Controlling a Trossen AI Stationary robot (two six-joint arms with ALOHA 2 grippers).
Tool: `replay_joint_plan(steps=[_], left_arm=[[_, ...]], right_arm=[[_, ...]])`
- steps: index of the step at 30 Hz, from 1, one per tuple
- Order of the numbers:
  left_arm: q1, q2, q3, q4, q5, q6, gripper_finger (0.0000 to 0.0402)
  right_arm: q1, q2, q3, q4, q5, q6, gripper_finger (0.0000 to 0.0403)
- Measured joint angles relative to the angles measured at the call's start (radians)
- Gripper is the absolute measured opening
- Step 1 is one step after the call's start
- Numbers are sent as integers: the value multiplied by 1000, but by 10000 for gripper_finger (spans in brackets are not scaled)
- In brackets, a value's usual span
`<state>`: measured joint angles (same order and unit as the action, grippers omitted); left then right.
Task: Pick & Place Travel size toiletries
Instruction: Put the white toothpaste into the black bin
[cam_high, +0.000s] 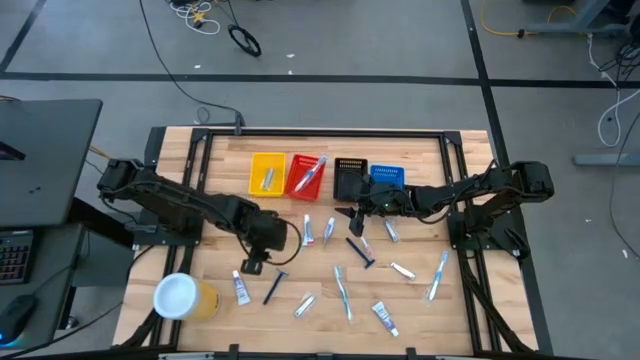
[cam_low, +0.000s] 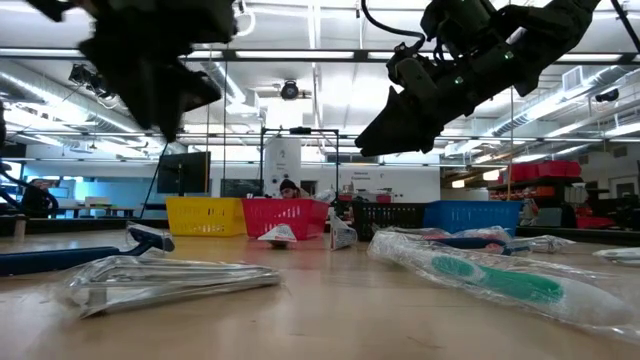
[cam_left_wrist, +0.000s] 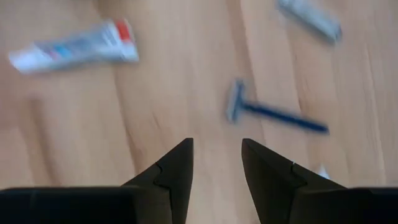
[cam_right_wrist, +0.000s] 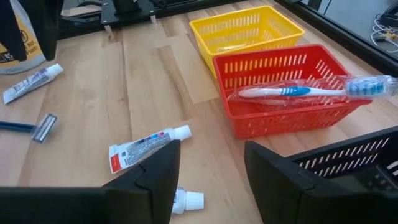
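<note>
Left gripper (cam_left_wrist: 216, 163): fingers parted, nothing between them, hovering above the blue razor (cam_left_wrist: 273, 113).
Right gripper (cam_right_wrist: 211, 168): partly open, empty, near the black bin (cam_high: 349, 176).
Sorted: toothbrush (cam_right_wrist: 311, 91) across the red bin (cam_right_wrist: 283, 87); one item in the yellow bin (cam_high: 266, 172).
Left: most toiletries (tubes, razors, packets) scattered on the table (cam_high: 420, 300).

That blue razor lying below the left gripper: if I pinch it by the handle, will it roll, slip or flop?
The blue razor lies flat with its wide head crosswise, so it probably won't roll. Its handle looks thin and straight, likely stiff, but narrow enough to twist or slip between the open left gripper fingers. It looks small and probably light, so a nudge may slide it across the smooth wooden table.
</note>
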<state>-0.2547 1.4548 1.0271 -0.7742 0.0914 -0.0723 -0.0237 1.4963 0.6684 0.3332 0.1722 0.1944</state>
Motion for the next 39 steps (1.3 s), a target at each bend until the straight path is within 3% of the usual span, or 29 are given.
replay_joint_plan(steps=[3,9,15,19,28,35,39], left_arm=[[-34,0,-4,-82,26,13,146],[-111,0,-89,-77,87,51,146],[-187,0,-160,-60,74,70,146],[-244,0,-216,35,74,131,146],[-348,0,-265,155,16,102,146],[-384,0,-297,209,-55,163,146],[-390,0,-297,206,-29,209,145]], right_arm=[[0,0,0,-1,0,0,189],[0,0,0,-1,0,-7,189],[0,0,0,-1,1,-19,189],[0,0,0,0,1,-15,189],[0,0,0,0,1,-8,189],[0,0,0,0,1,-8,189],[0,0,0,0,1,-8,189]])
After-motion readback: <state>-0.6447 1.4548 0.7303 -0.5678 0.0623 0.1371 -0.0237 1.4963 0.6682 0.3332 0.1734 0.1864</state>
